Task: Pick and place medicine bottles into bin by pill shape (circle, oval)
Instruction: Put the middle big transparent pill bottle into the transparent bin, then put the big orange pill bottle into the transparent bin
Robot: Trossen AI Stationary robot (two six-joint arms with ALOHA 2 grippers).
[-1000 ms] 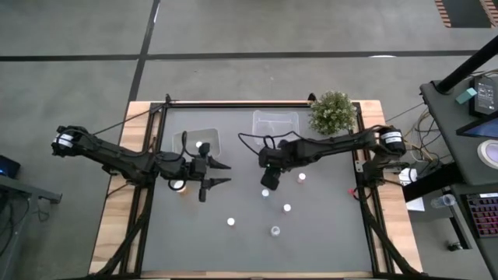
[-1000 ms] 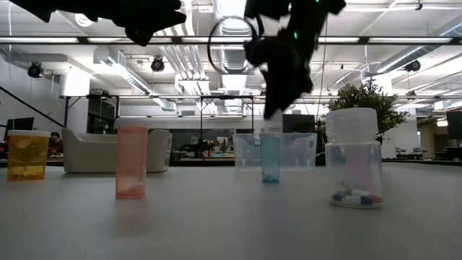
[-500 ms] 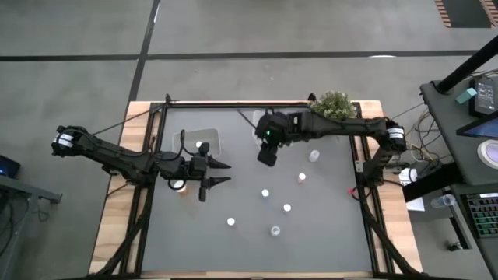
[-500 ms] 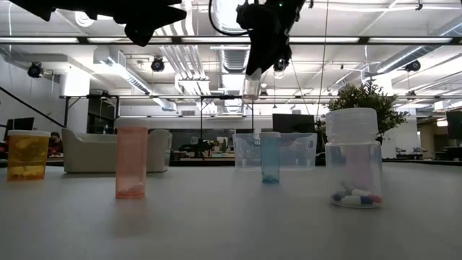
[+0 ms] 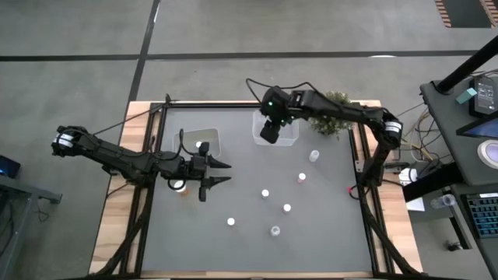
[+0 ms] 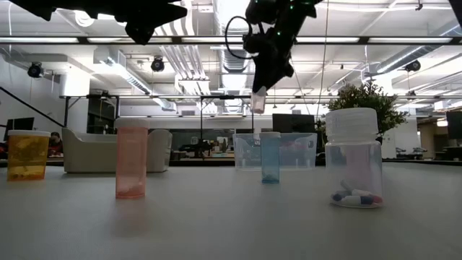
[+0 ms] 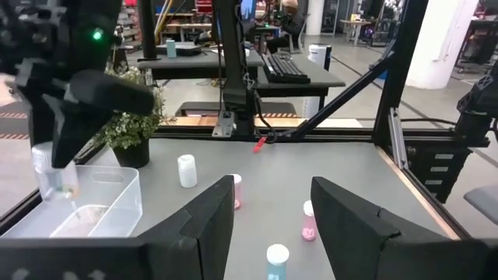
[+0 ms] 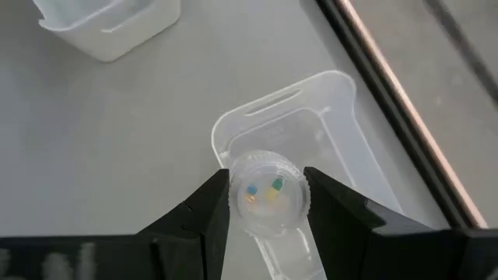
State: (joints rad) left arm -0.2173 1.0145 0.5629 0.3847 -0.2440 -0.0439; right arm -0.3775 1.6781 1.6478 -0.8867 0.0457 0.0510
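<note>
Right gripper point(image 8: 264, 204) clamps clear bottle point(image 8: 266, 193) above bin point(image 8: 311, 132); pills visible only in wrist view. Left gripper point(image 5: 220, 173) apart.

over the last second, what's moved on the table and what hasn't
The right pincer, shut on a clear bottle, has lifted it from the middle of the table and carried it toward the far edge; it now hangs above the clear bin beside the plant. The left pincer has stayed open and parked over the table's left half, and the other bottles on the table have not shifted.
</note>
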